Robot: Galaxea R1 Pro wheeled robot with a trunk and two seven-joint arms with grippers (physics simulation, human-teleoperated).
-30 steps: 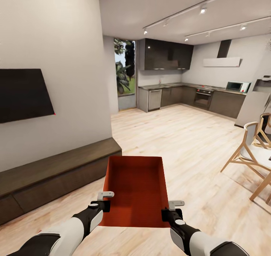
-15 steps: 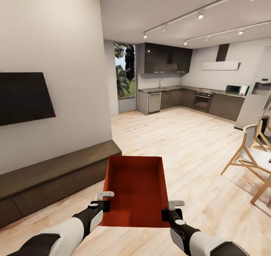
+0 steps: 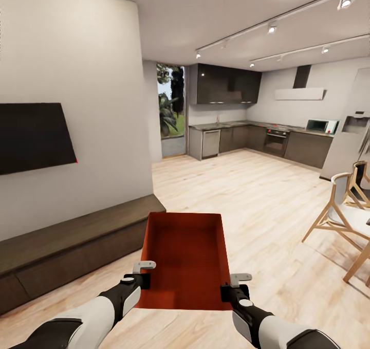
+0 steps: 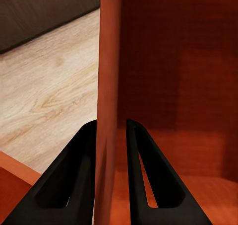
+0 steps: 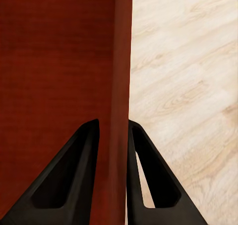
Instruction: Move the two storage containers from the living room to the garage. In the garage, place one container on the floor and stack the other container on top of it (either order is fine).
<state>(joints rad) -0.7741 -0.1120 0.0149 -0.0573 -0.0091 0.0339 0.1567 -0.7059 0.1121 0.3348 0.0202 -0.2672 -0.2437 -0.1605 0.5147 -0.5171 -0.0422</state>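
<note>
the robot carries an orange-red storage container (image 3: 186, 259) out in front of itself, held level above the light wood plank floor (image 3: 257, 195), with the left gripper (image 3: 142, 278) clamped on the container's left wall and the right gripper (image 3: 229, 288) clamped on its right wall, each thin wall pinched between two black fingers (image 4: 79, 170). to its left runs a low dark wood bench (image 3: 72, 246) under a wall-mounted black screen (image 3: 33, 135). ahead is a dark kitchen (image 3: 241, 128), with pale wooden chairs (image 3: 341, 213) off to the right.
</note>
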